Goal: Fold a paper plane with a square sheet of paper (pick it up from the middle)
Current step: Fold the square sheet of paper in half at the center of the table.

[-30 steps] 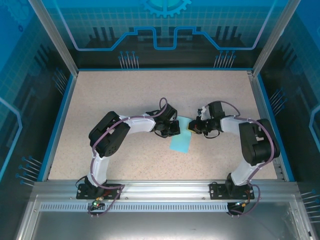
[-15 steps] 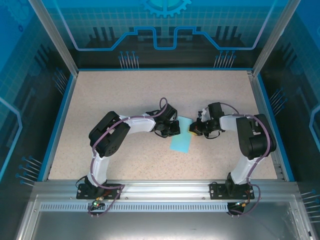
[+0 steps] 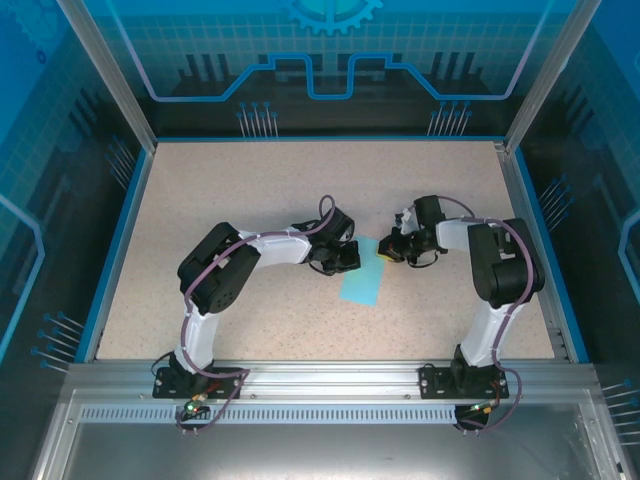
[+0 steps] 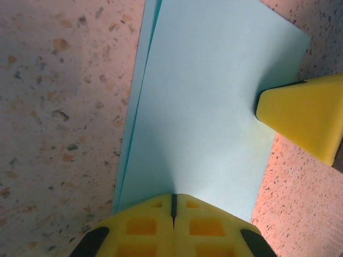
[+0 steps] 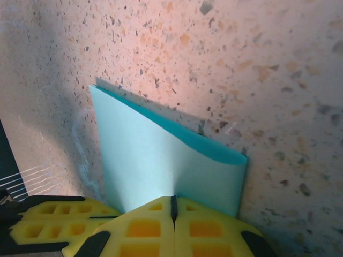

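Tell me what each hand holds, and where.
Nothing is gripped: the left hand and right hand, both shut, press their tips on opposite sides of the folded paper.

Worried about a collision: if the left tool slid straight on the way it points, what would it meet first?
The folded sheet of paper, lying right at the left tool's shut tips. The right tool seems offset from that line, though depth is unclear.
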Robot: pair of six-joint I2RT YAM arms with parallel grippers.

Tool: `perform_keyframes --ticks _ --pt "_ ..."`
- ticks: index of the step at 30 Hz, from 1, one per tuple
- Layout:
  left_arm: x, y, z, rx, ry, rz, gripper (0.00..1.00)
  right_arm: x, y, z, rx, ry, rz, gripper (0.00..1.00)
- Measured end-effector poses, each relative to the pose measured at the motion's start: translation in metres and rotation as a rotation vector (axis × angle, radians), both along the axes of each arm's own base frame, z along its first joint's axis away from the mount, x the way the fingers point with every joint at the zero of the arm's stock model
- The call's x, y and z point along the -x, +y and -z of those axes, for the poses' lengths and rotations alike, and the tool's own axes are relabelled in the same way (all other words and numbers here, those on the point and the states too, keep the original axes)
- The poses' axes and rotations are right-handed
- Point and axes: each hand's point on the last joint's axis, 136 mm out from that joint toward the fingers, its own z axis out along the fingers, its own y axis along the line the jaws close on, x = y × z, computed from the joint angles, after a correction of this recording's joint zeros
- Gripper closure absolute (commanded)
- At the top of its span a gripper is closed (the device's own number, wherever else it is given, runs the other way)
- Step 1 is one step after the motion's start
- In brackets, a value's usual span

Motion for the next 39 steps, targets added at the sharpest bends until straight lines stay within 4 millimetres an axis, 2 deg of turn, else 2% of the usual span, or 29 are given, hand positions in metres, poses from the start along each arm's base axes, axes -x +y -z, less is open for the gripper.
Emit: perform_keyframes --ticks 8,15,17,20,32,39 --pt "0.000 0.000 0.000 0.000 0.000 0.000 1.00 -0.003 -0.003 -0.003 -0.017 0.006 0.011 1.00" --pt "0.000 0.000 0.000 0.000 0.000 0.000 1.00 -0.025 -0.013 -0.019 -0.035 -0.033 0.046 1.00" --pt "0.000 0.000 0.000 0.000 0.000 0.000 1.00 -0.026 -0.013 -0.016 -0.033 -0.028 0.047 1.00" --pt "0.000 0.000 0.000 0.000 0.000 0.000 1.00 -0.022 -0.013 0.001 -0.032 0.020 0.046 1.00" --pt "0.000 0.000 0.001 -0.001 -0.011 0.014 1.00 -0.023 -0.015 -0.003 -0.013 0.049 0.062 1.00" --pt "0.000 0.000 0.001 -0.001 -0.013 0.016 1.00 -0.033 -0.015 -0.011 -0.015 0.034 0.071 1.00"
